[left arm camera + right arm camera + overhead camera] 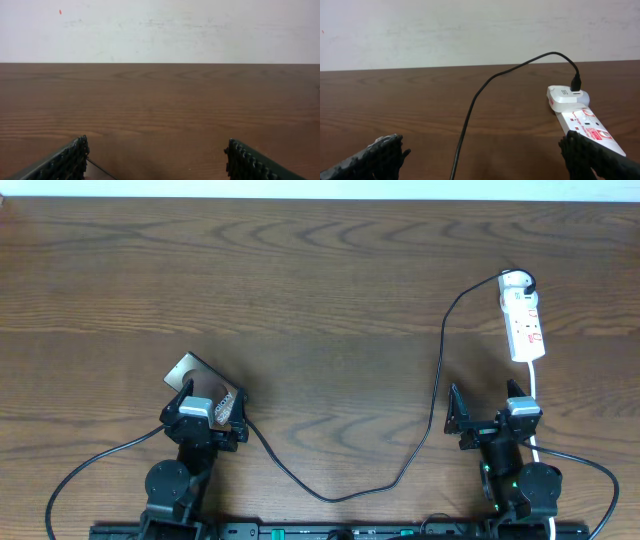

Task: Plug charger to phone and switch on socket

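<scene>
The phone [185, 372] lies flat at the left of the table, its near end under my left gripper [208, 402], which hovers open over it. In the left wrist view that gripper [156, 152] shows wide-apart fingers with wood, a thin dark line and a grey corner of the phone between them. The charger [437, 385], a thin black cable, runs from the white adapter [565, 97] on the socket [522, 320], loops towards the front edge and ends beside the phone. My right gripper [485, 408] stands open just in front of the socket. In the right wrist view [482, 150] the cable [470, 115] passes between its fingers.
The socket's white cord [534, 395] runs towards the front edge past my right arm. Thicker black robot cables [75, 475] curve out from both grippers towards that edge. A pale wall [470, 30] rises behind the wooden table [320, 270].
</scene>
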